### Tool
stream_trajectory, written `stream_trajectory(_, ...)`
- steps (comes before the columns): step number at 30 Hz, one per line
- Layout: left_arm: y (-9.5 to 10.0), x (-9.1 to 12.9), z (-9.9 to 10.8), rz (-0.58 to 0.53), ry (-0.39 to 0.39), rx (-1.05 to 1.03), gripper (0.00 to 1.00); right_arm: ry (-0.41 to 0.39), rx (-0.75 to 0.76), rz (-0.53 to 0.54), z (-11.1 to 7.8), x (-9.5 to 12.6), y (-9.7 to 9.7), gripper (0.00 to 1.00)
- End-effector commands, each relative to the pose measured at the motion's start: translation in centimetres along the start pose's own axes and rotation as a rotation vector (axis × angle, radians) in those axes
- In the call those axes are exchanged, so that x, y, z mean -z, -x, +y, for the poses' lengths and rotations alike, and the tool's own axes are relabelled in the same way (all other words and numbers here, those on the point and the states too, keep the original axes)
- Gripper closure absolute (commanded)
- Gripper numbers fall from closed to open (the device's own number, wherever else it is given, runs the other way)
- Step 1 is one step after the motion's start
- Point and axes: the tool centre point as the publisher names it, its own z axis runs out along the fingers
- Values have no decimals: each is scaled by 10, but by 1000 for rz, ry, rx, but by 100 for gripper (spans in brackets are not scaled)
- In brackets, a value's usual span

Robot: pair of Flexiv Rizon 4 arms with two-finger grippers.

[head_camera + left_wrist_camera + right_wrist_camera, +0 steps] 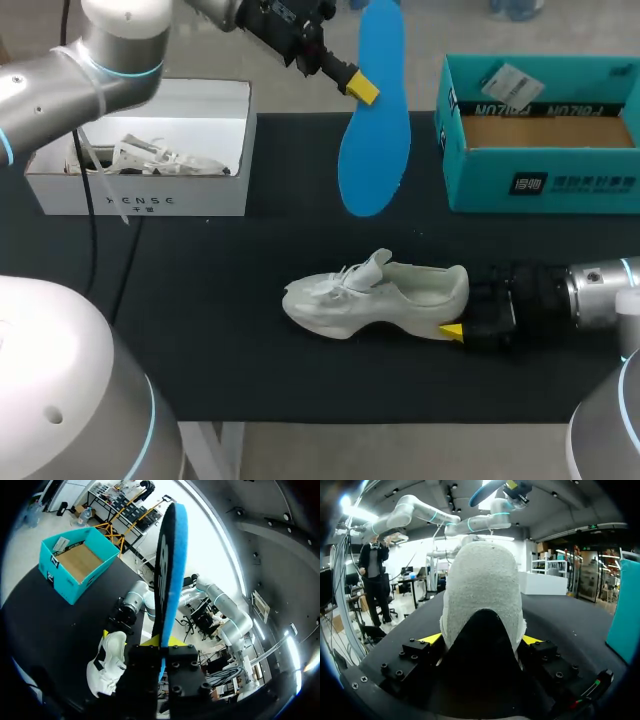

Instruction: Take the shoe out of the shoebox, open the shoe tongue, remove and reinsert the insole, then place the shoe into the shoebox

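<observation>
Blue insole (375, 120) hangs in the air over the far middle of the table (250, 340), clear of everything below. It is pinched at one edge between the closed fingers of the left gripper (362, 88). Nearer, the white shoe (375, 295) rests on the table with its toe to the left. Its heel is clamped in the right gripper (462, 325), one yellow tip on either side. The open teal shoebox (540, 185) stands at the far right, well apart from the shoe.

Putting the insole back looks to be the step in hand. It should go best with the toe end leading at a shallow slant, sliding forward under the raised tongue (372, 265) and pressing the heel end down last (the right gripper's firm hold on the heel is what keeps the shoe from skating away).

The head view cuts off the insole's upper end, and I cannot tell which end leads. The shoe's inside is hidden; in the right wrist view the heel blocks the opening entirely. A white box (200, 100) at the far left holds pale things too jumbled to name.
</observation>
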Motion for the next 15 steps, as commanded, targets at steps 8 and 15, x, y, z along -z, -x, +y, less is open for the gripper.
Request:
stream_trajectory(8,2,29,-25,11,98,13,100,-2,0,-2,-3,-3,-1,100)
stream_trajectory(15,-1,28,-29,49,141,8,100,-2,0,-2,-3,-3,-1,100)
